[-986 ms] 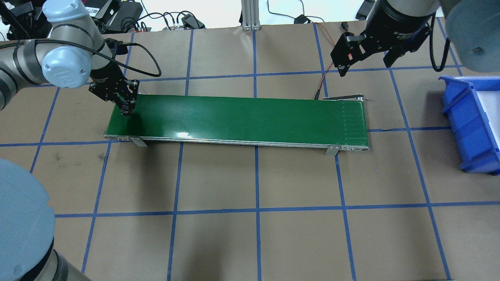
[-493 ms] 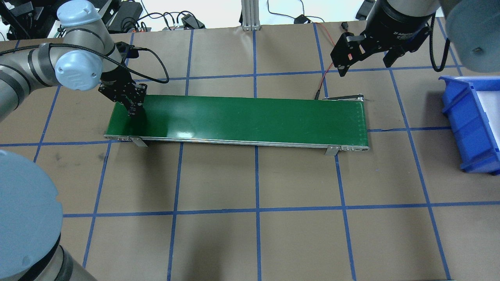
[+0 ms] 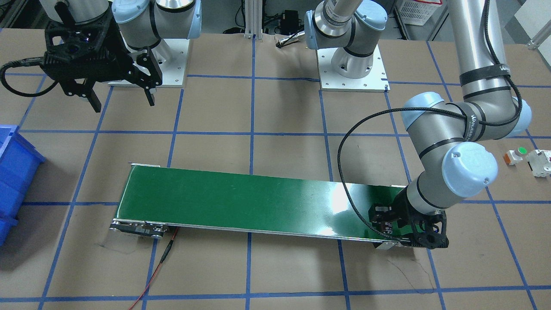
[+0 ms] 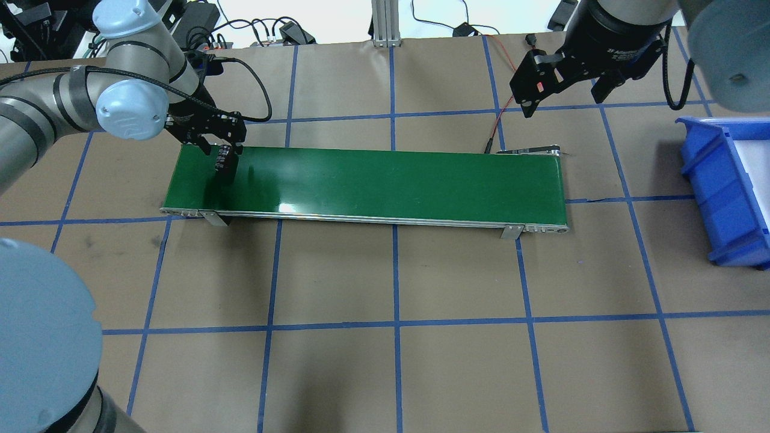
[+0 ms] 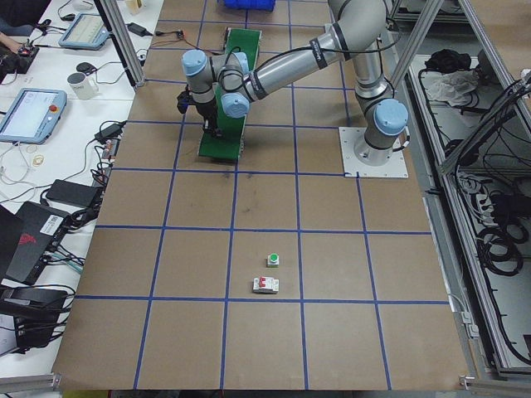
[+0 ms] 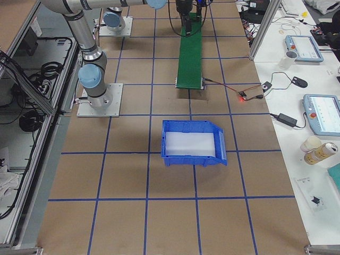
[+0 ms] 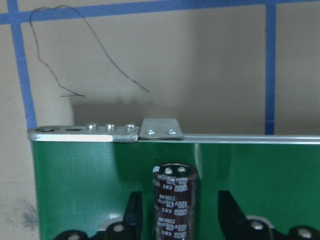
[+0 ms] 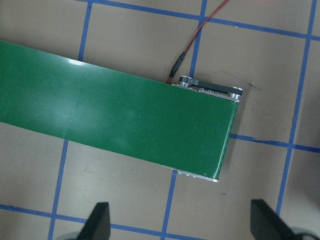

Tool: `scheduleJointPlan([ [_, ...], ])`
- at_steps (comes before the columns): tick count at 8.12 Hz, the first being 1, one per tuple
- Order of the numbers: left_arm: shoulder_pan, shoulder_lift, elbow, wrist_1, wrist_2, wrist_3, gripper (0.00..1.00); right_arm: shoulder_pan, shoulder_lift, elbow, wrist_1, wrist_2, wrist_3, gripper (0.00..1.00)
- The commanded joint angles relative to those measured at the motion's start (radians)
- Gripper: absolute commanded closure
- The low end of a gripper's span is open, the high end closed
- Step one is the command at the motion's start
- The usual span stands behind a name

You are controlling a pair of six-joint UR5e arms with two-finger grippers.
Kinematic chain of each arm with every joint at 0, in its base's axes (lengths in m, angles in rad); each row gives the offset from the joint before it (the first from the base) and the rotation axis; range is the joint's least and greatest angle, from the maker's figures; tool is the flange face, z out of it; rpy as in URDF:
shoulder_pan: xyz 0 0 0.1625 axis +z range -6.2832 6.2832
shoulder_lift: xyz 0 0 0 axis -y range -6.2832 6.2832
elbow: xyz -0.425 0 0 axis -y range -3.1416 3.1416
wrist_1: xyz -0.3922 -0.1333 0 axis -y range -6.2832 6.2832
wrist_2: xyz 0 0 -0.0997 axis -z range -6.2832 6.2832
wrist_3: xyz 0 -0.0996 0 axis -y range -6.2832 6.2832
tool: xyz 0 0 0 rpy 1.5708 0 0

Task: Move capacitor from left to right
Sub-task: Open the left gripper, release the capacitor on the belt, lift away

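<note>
Having opened, left gripper (image 4: 221, 149) now straddles capacitor (image 4: 224, 165) on the belt (image 4: 391, 180).

silver-grey arms (image 3: 473, 43), pale blue joint caps (image 3: 469, 170), black cables (image 3: 339, 148) and claws (image 3: 123, 105).

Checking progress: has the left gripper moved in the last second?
Yes. In the overhead view the left gripper has shifted right along the green belt, farther from its left end.

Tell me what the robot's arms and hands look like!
The left arm and right arm are shiny silver tubes with pale-blue round caps at the joints. A black cable loops down the left arm. The left hand and right hand are black, each with two fingers.
</note>
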Motion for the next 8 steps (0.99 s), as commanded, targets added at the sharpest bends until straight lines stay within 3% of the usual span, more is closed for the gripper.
scheduleJointPlan([
  [1,-0.053,0.092,0.001,-0.094,-0.024,-0.06,0.0,0.001,-0.001,0.0,0.001,0.002,0.0,0.0],
  [5,-0.073,0.386,0.002,-0.445,-0.015,-0.18,0.0,0.001,0.002,0.0,0.003,-0.001,0.0,0.0],
  [8,-0.108,0.482,0.003,-0.472,-0.012,-0.197,0.0,0.002,0.02,0.008,-0.013,0.008,-0.004,0.0],
])
